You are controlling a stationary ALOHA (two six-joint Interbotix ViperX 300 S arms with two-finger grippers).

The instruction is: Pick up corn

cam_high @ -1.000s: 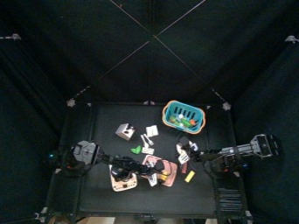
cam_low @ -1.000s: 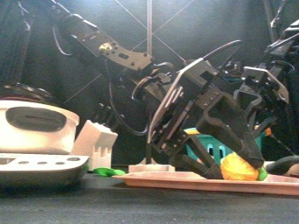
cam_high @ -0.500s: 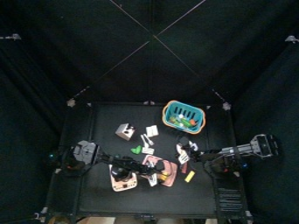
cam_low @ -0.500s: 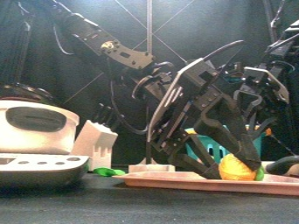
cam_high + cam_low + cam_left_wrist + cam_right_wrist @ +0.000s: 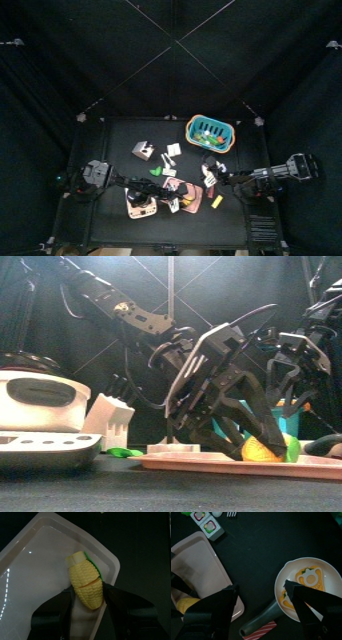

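The left gripper [image 5: 89,607] was already over the corn [image 5: 87,586] a second back, and its jaws had since narrowed, one on each side of the cob's lower end, now pinching it as far as I could tell. So I'd say the grab was basically made and just needed the lift. The corn lay in a corner of the pale pink tray [image 5: 40,547], close to the raised rim, with a bit of green husk under it; that rim looked like the main thing a jaw could catch on. The right gripper [image 5: 261,599] hung parked with its jaws apart over bare worktop [image 5: 264,542] between the tray and a pan with a fried egg [image 5: 308,579]. A teal basket [image 5: 210,129] sat farther back, well out of the way.
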